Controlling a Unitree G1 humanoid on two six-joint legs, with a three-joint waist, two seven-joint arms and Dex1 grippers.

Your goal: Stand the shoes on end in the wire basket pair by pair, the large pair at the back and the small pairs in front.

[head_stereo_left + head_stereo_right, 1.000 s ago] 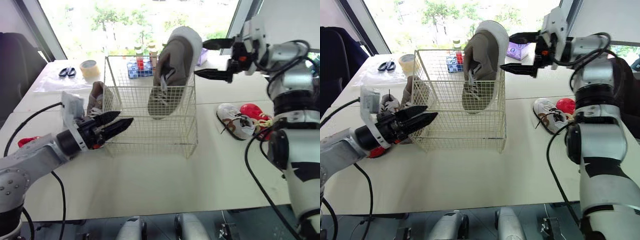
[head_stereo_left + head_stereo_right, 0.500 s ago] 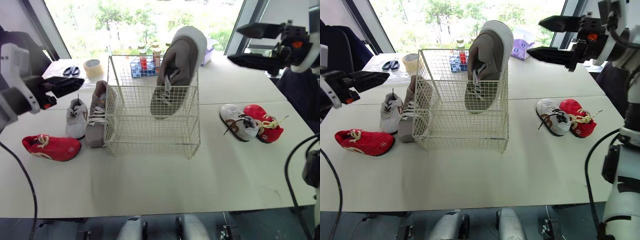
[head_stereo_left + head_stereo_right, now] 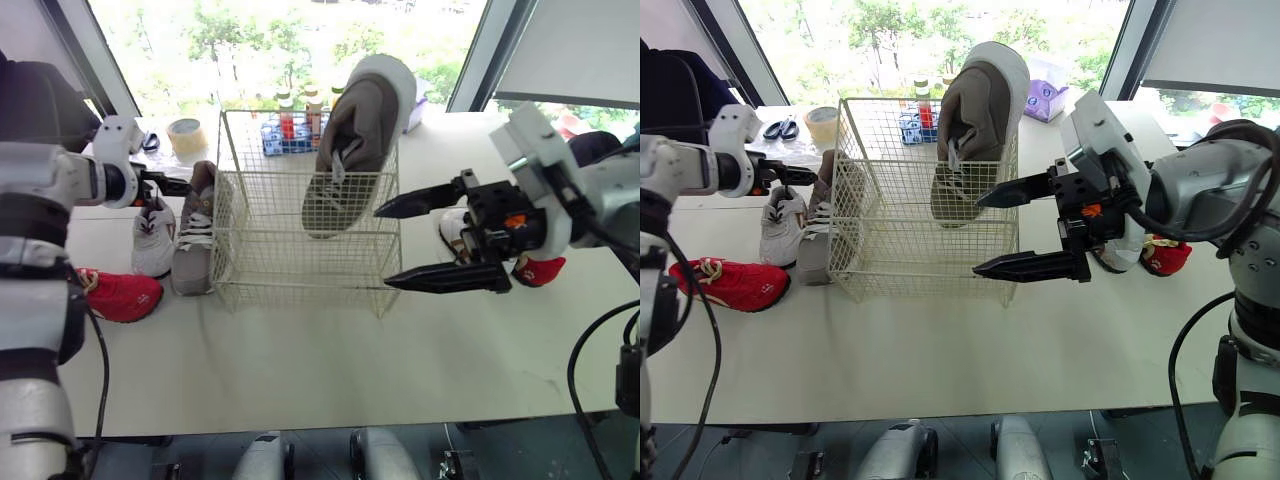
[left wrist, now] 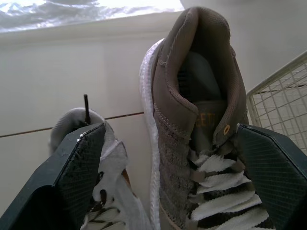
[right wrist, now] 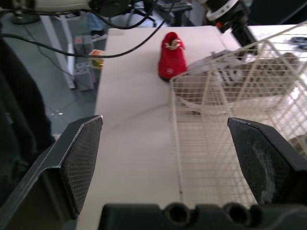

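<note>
A large grey-brown shoe (image 3: pixel 355 140) stands on end in the back right of the wire basket (image 3: pixel 290 270). Its mate (image 3: pixel 195 235) lies on the table just left of the basket, beside a small white shoe (image 3: pixel 153 240) and a small red shoe (image 3: pixel 118 297). My left gripper (image 3: pixel 172 184) is open at the heel of the lying grey shoe (image 4: pixel 192 120), whose collar sits between the fingers. My right gripper (image 3: pixel 383 248) is open and empty, close to the basket's right front corner. Behind it lie a small white shoe (image 3: pixel 448 228) and a small red shoe (image 3: pixel 542 270), partly hidden.
Behind the basket stand a blue rack of small bottles (image 3: pixel 285 125), a tape roll (image 3: pixel 183 135), scissors (image 3: pixel 773 129) and a purple tissue box (image 3: pixel 1040 100). A dark chair (image 3: pixel 35 100) is at the far left. Bare table (image 3: pixel 300 360) stretches in front of the basket.
My right gripper has come forward from the back right to the basket's right front corner. My left gripper has moved inward and now straddles the lying grey shoe's heel.
</note>
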